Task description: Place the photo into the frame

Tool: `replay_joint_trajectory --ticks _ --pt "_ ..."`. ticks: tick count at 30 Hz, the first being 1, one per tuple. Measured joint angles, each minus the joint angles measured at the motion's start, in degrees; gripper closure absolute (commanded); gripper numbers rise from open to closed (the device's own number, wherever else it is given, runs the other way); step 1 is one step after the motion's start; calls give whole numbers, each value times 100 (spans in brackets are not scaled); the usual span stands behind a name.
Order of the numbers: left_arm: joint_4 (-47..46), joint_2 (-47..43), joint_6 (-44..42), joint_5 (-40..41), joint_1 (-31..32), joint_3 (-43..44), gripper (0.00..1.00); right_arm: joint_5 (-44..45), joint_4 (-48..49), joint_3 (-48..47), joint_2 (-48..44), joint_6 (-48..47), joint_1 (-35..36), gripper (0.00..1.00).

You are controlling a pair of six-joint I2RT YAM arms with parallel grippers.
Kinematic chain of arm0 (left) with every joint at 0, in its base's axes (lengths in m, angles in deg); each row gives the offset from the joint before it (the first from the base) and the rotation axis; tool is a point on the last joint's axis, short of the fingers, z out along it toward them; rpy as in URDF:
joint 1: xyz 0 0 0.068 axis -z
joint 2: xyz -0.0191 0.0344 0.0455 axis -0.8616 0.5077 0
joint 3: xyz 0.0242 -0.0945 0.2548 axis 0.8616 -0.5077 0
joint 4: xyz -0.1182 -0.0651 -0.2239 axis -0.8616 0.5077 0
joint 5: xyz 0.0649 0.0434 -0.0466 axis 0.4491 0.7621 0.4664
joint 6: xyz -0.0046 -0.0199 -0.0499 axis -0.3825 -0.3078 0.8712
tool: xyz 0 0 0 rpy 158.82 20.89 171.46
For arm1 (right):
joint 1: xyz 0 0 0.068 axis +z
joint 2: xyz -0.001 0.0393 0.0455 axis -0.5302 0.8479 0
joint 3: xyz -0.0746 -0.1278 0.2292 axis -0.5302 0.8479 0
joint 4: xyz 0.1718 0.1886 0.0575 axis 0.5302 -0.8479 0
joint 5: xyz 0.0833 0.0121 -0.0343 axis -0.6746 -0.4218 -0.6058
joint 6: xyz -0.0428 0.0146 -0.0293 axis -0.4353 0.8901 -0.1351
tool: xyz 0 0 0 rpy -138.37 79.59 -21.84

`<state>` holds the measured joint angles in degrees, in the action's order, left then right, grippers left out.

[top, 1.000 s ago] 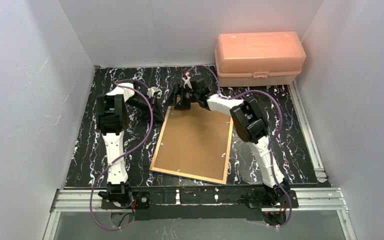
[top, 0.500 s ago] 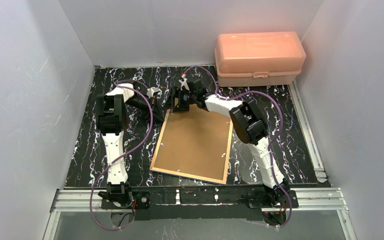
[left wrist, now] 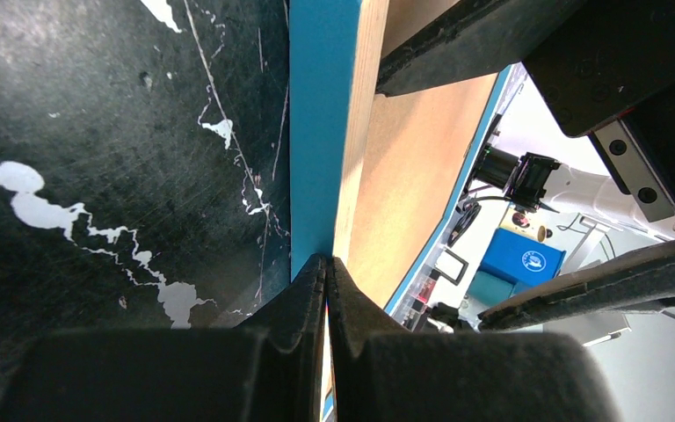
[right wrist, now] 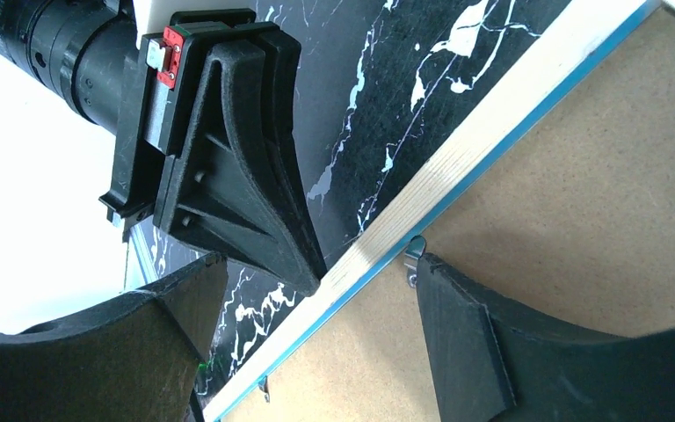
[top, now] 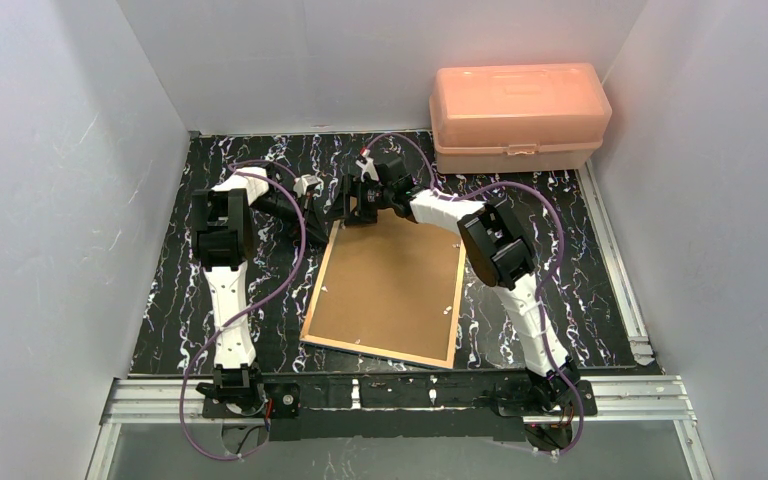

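The frame (top: 317,322) lies face down on the black marbled table, its brown backing board (top: 392,285) facing up. The photo is not in view. My left gripper (top: 320,206) is shut, with its tips against the frame's far left edge; the left wrist view shows the tips (left wrist: 327,261) at the line between the blue border (left wrist: 321,132) and the wood edge (left wrist: 365,132). My right gripper (top: 356,208) is open and empty. In the right wrist view it (right wrist: 321,264) straddles the frame's wood edge (right wrist: 457,167), one finger (right wrist: 466,343) resting on the backing board by a metal clip (right wrist: 413,258).
A pink plastic box (top: 520,115) stands at the back right against the wall. White walls close in the left, back and right. More small metal clips (top: 447,308) line the backing board's edges. A metal rail (top: 615,260) runs along the table's right side.
My right gripper has moved a little toward the front of the table. The left arm and the frame have not moved.
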<state>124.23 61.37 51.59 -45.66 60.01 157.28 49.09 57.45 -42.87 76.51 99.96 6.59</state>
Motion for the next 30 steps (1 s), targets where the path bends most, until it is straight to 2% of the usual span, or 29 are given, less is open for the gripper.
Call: replay_joint_trajectory --ticks 16,30 --pt "39 0 -2 -39 28 -76 100 -109 387 361 -116 -24 -13 15" --pt "61 -2 2 -31 22 -72 100 -837 -116 -431 345 -291 -105 18"
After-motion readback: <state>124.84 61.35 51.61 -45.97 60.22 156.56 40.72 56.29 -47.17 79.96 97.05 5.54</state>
